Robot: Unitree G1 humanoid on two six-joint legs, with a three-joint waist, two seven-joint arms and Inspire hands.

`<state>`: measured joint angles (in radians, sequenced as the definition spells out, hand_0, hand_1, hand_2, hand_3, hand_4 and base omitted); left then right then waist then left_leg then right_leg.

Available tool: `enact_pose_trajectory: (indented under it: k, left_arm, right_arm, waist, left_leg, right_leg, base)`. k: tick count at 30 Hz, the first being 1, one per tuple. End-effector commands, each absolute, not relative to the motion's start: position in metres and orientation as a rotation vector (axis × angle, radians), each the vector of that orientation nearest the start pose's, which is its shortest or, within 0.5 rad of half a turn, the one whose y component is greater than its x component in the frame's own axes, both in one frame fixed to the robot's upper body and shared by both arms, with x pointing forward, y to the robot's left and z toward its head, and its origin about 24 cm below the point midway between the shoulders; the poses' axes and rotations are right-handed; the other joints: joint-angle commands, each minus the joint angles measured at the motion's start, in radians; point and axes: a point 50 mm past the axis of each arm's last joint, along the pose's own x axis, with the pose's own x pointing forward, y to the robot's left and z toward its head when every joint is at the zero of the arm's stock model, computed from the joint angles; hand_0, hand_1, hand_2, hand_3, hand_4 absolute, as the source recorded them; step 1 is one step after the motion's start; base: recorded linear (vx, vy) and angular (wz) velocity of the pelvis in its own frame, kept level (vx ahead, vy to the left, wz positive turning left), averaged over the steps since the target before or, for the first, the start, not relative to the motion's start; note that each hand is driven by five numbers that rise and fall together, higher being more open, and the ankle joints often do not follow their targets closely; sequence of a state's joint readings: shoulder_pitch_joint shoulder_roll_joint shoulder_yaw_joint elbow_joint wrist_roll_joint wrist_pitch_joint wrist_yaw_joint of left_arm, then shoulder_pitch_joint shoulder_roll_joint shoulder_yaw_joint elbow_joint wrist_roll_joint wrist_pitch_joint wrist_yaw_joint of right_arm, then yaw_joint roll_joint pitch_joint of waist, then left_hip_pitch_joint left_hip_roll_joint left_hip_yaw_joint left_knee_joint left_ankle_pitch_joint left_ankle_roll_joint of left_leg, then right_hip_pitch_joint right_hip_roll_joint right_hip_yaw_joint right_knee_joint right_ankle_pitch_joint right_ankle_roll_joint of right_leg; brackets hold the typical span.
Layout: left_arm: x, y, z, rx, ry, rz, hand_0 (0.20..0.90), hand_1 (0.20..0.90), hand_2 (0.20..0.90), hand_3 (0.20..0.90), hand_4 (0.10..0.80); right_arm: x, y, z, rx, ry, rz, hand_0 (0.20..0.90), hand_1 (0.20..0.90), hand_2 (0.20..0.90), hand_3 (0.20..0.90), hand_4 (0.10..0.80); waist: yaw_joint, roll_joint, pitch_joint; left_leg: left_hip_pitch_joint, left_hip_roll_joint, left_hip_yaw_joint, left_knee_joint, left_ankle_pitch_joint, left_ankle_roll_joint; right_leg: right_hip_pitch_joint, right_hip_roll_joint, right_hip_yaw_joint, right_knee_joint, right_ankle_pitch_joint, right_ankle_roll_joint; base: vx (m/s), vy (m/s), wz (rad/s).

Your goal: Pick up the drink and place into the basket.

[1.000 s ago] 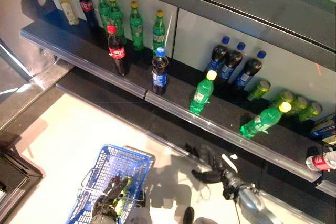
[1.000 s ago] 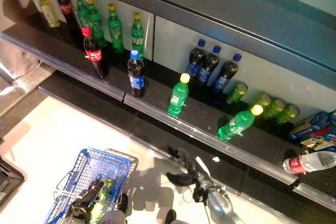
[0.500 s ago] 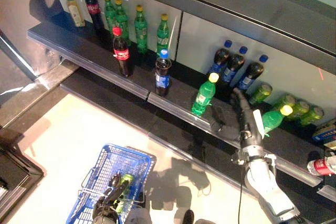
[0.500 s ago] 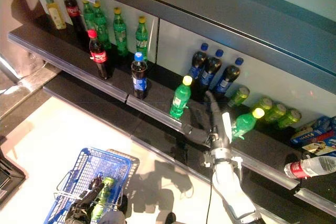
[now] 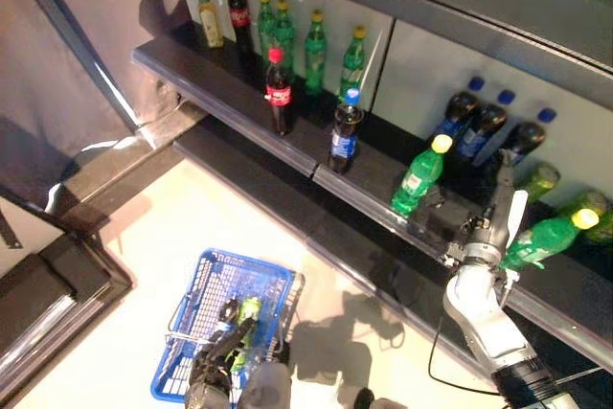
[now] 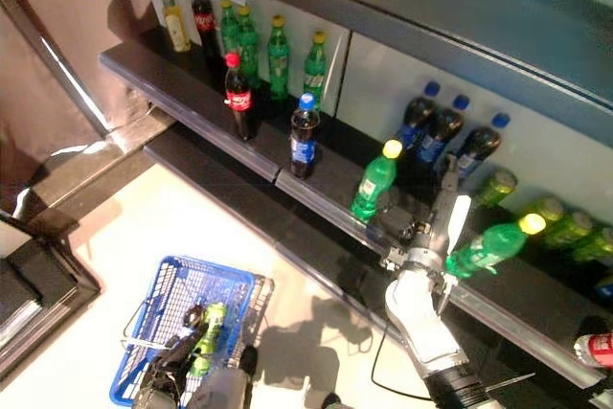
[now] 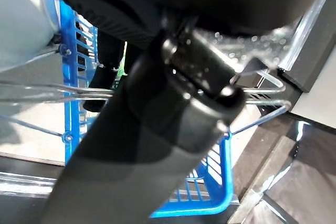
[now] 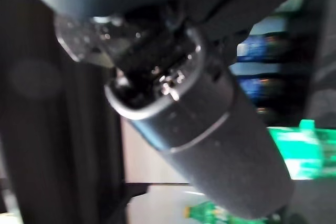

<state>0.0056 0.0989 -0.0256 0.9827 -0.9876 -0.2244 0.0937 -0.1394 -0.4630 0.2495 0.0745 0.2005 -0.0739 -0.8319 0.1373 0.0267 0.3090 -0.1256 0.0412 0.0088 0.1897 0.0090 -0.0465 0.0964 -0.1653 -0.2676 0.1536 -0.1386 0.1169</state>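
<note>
- In the eye views the right hand (image 5: 498, 213) reaches onto the shelf (image 5: 230, 102) at right of centre, fingers straight, between an upright green bottle (image 5: 419, 173) and a tipped green bottle (image 5: 546, 237).
- The left hand (image 5: 222, 363) is clamped on the blue basket (image 5: 206, 289) handle at the lower edge.
- Only the left wrist view shows the wire handle (image 7: 265, 85) close up.
- Green cans lie in the basket.
</note>
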Motion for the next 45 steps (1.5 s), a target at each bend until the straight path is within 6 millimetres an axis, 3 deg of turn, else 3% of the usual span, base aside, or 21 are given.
enact_pose_trajectory:
  k: [1,17,22,29,38,45]
  left_arm:
    - [0.101,0.229,-0.141,-0.489,0.730,0.623,0.300,0.300,0.300,0.200,0.100]
    - [0.134,0.223,-0.126,-0.547,0.609,0.524,0.300,0.300,0.300,0.200,0.100]
    - [0.150,0.222,-0.118,-0.559,0.564,0.495,0.300,0.300,0.300,0.200,0.100]
    - [0.169,0.221,-0.110,-0.569,0.524,0.469,0.300,0.300,0.300,0.200,0.100]
    - [0.197,0.217,-0.092,-0.591,0.447,0.452,0.300,0.300,0.300,0.200,0.100]
    - [0.212,0.220,-0.083,-0.589,0.414,0.466,0.300,0.300,0.300,0.200,0.100]
  right_arm:
    - [0.282,-0.205,0.131,-0.102,-0.441,-0.623,0.900,0.900,0.900,0.900,0.800]
    - [0.296,-0.205,0.158,-0.028,-0.543,-0.719,0.900,0.900,0.900,0.900,0.800]
    - [0.304,-0.205,0.180,0.009,-0.612,-0.722,0.900,0.900,0.900,0.900,0.800]
    - [0.313,-0.201,0.211,0.045,-0.688,-0.686,0.900,0.900,0.900,0.900,0.800]
    - [0.322,-0.196,0.269,0.103,-0.847,-0.656,0.900,0.900,0.900,0.900,0.800]
    - [0.323,-0.200,0.297,0.178,-0.891,-0.692,0.900,0.900,0.900,0.900,0.800]
  waist:
    - [0.025,0.011,0.027]
    - [0.005,0.048,0.161]
    - [0.003,0.054,0.207]
    - [0.008,0.054,0.211]
    - [0.023,0.047,0.211]
    - [0.028,0.027,0.211]
  left_leg:
    - [-0.085,0.041,-0.040,0.113,0.000,-0.062]
    - [-0.171,0.009,-0.041,0.181,-0.016,-0.036]
    - [-0.200,-0.001,-0.048,0.186,-0.016,-0.024]
    - [-0.278,-0.014,-0.054,0.188,-0.015,-0.005]
    - [-0.364,-0.023,-0.044,0.152,-0.003,0.021]
    - [-0.404,-0.025,-0.031,0.154,-0.013,0.031]
  right_leg:
    - [-0.073,-0.074,-0.018,0.135,0.035,-0.023]
    - [-0.203,-0.084,0.024,0.226,0.041,-0.034]
    - [-0.250,-0.081,0.036,0.243,0.046,-0.036]
    - [-0.358,-0.071,0.053,0.257,0.055,-0.036]
    - [-0.485,-0.059,0.078,0.219,0.099,-0.014]
    - [-0.523,-0.052,0.083,0.199,0.115,-0.004]
  base:
    - [-0.017,0.063,-0.01]
    - [-0.008,0.008,-0.03]
    - [-0.015,-0.008,0.00]
    - [-0.006,-0.001,-0.02]
    - [-0.027,0.005,-0.03]
    - [-0.013,-0.008,-0.04]
